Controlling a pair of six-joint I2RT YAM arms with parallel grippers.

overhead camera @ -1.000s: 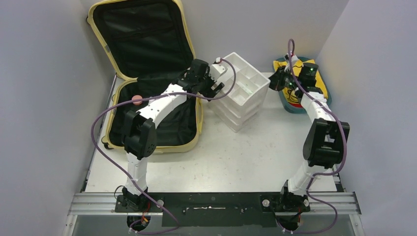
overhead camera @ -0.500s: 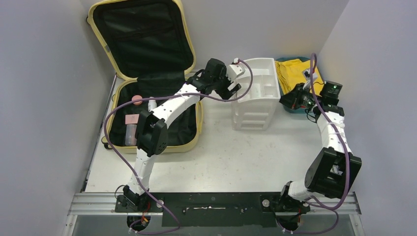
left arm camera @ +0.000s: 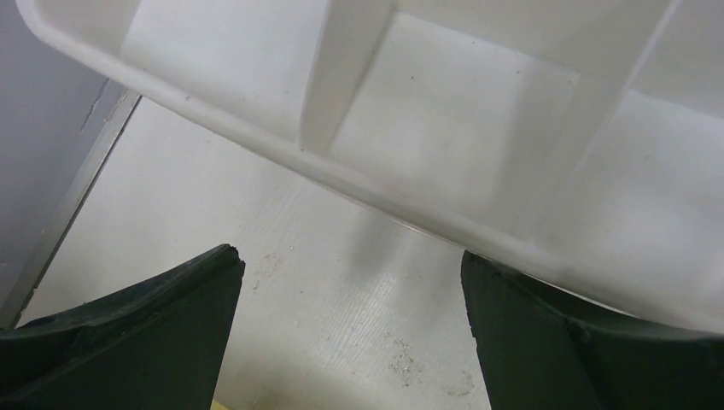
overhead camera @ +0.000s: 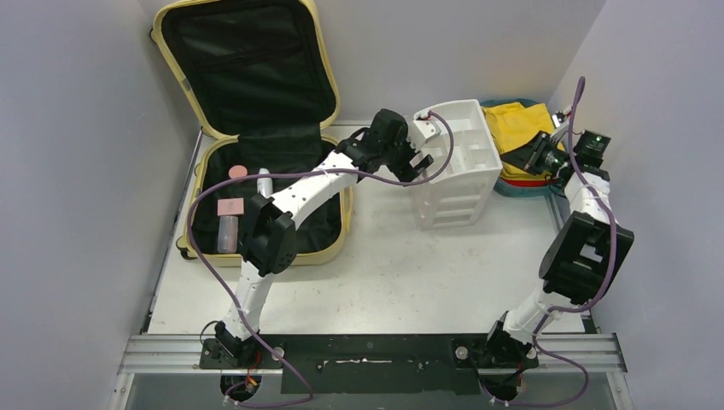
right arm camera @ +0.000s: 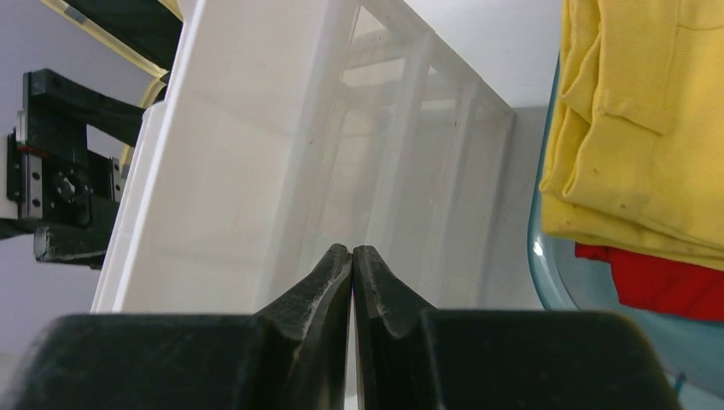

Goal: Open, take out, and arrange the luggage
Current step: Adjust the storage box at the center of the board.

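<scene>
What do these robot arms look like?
The left arm and right arm are white segments with chunky black joints. A purple cable loops along each. The fingers are black and tapered. A small green light glows on the right wrist.

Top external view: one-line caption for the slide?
Open yellow suitcase at left; left gripper open at the white organizer, right gripper shut beside the teal tray of yellow cloth.

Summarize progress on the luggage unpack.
Done: suitcase open, drawer organizer and teal tray of yellow clothes on the table. In hand: nothing; left end effector open at the organizer's rim, right end effector shut, empty. Left: bottle and pink box inside the suitcase.
</scene>
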